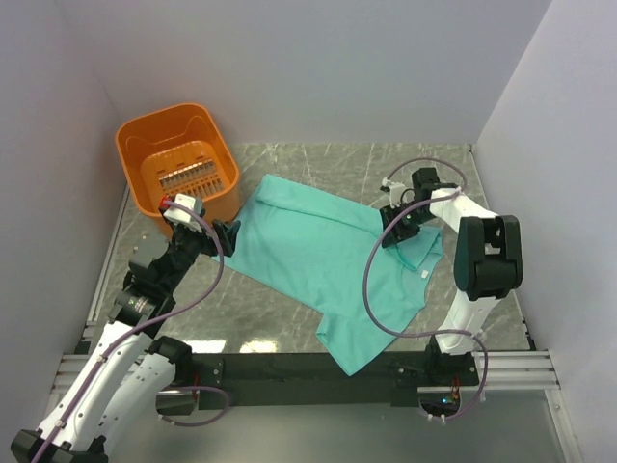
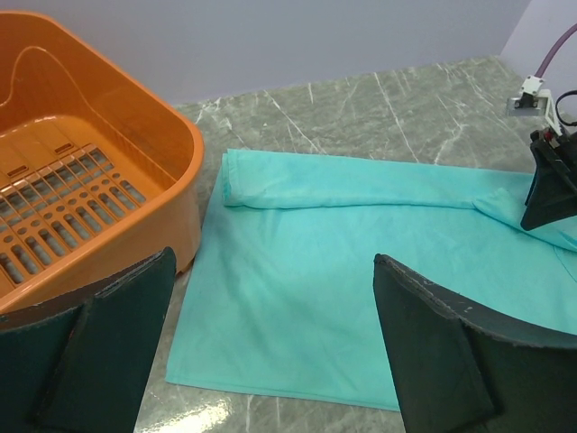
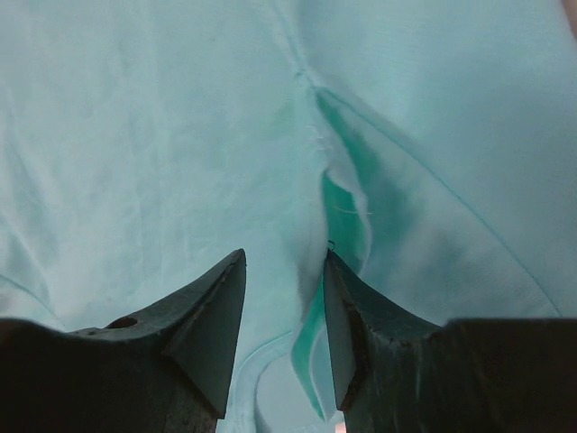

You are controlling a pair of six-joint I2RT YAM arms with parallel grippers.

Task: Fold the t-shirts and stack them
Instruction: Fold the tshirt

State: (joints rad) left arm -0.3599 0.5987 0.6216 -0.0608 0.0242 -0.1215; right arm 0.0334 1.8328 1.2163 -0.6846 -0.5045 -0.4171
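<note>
A teal-green t-shirt (image 1: 318,260) lies spread on the marble table, its far edge rolled into a fold (image 2: 361,189). A small white label (image 1: 425,274) shows at the neck on the right. My left gripper (image 1: 227,234) hovers at the shirt's left edge, open wide with nothing between its fingers (image 2: 272,257). My right gripper (image 1: 397,230) is down on the shirt's upper right, near the neck. In the right wrist view its jaws (image 3: 285,254) stand partly open astride a raised ridge of the t-shirt (image 3: 180,135), which runs close to the right finger (image 3: 347,316).
An orange plastic basket (image 1: 178,164) stands at the back left, close to the left gripper and touching the shirt's corner region (image 2: 90,180). Grey walls enclose the table on three sides. A black rail (image 1: 308,367) runs along the near edge.
</note>
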